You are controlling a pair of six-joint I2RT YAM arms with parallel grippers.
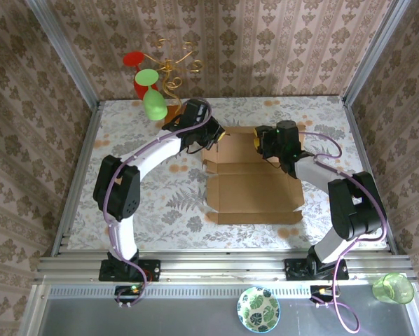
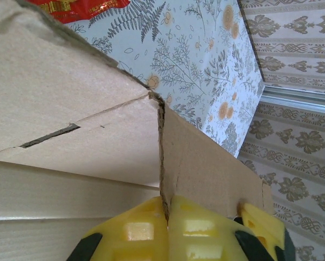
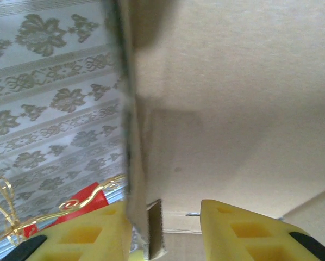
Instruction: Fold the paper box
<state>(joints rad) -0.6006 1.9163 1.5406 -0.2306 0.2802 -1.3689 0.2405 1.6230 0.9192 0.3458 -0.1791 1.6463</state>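
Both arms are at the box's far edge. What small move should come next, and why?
Probably close the right gripper: its jaws straddle a flap edge of the paper box with a gap on one side, while the left gripper is pinched shut on its flap.

Right pincer (image 3: 165,225) straddles paper box (image 3: 233,109) wall edge, jaws apart; gold wire stand (image 3: 70,205) lower left.

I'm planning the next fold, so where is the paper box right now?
In the top view, the paper box lies centre-right on the table, its far edge between the left gripper and right gripper, the gold wire stand beyond its far-left corner.
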